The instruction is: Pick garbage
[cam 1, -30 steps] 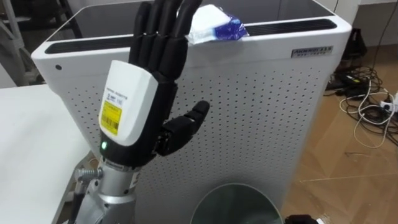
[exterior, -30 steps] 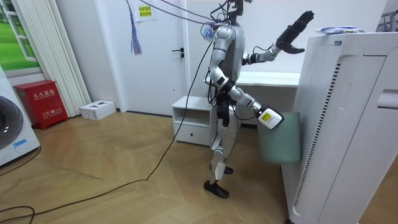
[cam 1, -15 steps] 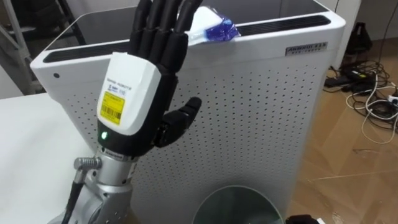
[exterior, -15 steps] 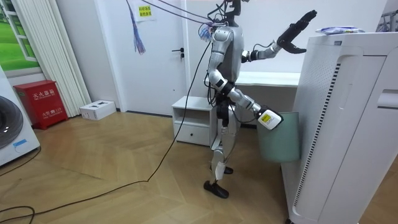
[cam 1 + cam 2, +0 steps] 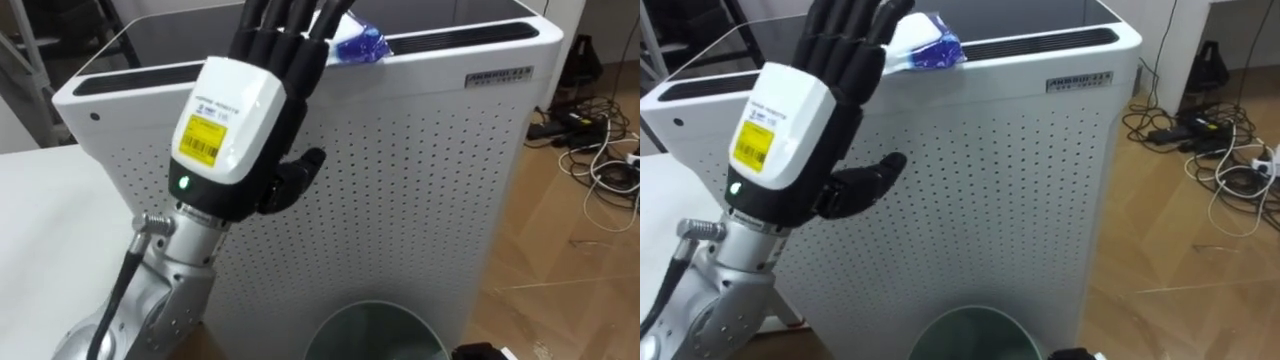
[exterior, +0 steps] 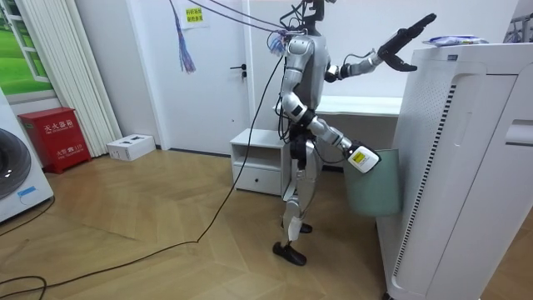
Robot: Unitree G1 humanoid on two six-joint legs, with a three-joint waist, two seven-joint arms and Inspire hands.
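Observation:
A crumpled white and blue wrapper (image 5: 357,43) lies on top of a tall white perforated appliance (image 5: 420,160), near its front edge. My left hand (image 5: 236,128) is raised in front of the appliance, open with straight fingers, back toward me. Its fingertips reach the top edge right beside the wrapper (image 5: 926,46); I cannot tell if they touch it. In the room view the left hand (image 6: 407,37) stretches toward the wrapper (image 6: 454,39). My right hand (image 6: 359,158) hangs low at the rim of a green bin (image 6: 373,185), its fingers hidden.
The bin's round opening (image 5: 378,334) sits directly below, against the appliance's front. A white tabletop (image 5: 40,230) lies to my left. Cables and plugs (image 5: 600,150) clutter the wooden floor at the right. I stand facing the appliance.
My left hand has pushed forward, tilting so its fingertips now reach the appliance's top edge by the wrapper. The right hand and bin stayed put.

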